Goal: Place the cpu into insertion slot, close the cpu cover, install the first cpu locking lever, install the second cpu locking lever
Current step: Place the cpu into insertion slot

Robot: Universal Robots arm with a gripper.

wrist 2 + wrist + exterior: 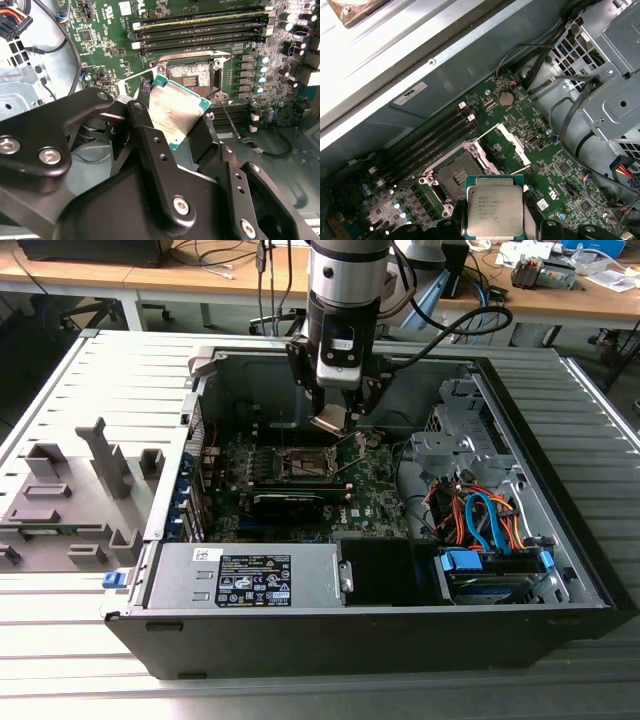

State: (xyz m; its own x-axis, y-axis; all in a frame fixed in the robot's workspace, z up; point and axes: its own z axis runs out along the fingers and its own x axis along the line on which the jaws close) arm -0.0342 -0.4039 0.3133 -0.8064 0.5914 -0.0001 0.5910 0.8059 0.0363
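My gripper (334,412) hangs inside the open computer case, shut on the cpu (328,422), a flat square chip with a silver-grey top. In the first wrist view the cpu (495,207) sits between the black fingers of the gripper (496,226). It is held a little above and to one side of the insertion slot (454,175), whose dark centre lies bare. The cpu cover (514,143) is swung open beside the slot. In the second wrist view the cpu (176,112) is tilted just short of the slot (190,80), and a thin locking lever (231,121) sticks out next to it.
Memory slots (435,142) run along one side of the socket. More black memory slots lie in front of it. The power supply (245,575), the drive cage (450,445) and coloured cables (480,515) stand around the board. A grey fixture (70,500) sits outside the case.
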